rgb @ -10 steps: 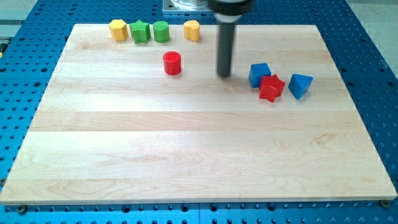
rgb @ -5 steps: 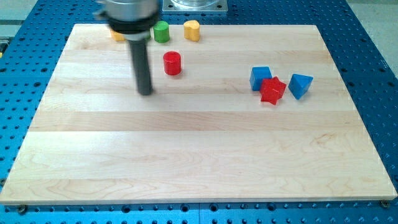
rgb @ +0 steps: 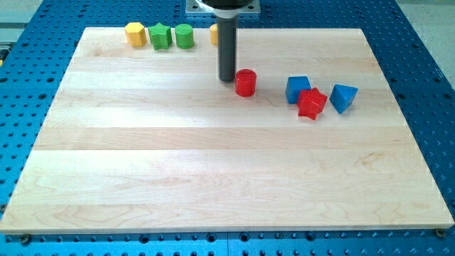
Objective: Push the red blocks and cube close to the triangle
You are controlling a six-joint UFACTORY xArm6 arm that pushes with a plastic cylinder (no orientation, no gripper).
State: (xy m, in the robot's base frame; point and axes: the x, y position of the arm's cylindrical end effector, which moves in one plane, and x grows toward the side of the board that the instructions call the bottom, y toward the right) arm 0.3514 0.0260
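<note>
Along the top edge of the pale wooden board [rgb: 213, 178], at the view's left, a yellow hexagonal block [rgb: 135, 33], a green star-shaped block [rgb: 161, 35] and a green cylinder block [rgb: 185, 35] are sitting in a row, the two green ones nearly touching. Just to their right, a second yellow block [rgb: 213, 33] is peeking out from behind the dark rod, its shape mostly hidden. My tip [rgb: 227, 78] is resting on the board just left of the red cylinder block [rgb: 245, 82], touching it or very nearly so. The arm is carrying no claw, so there is no grip state to tell. Further right, apart from the cylinder, the blue cube [rgb: 298, 88], the red star-shaped block [rgb: 311, 102] and the blue triangle block [rgb: 343, 97] are clustering together, the red star touching the cube and lying just beside the triangle. A blue perforated table [rgb: 426, 43] is surrounding the board.
</note>
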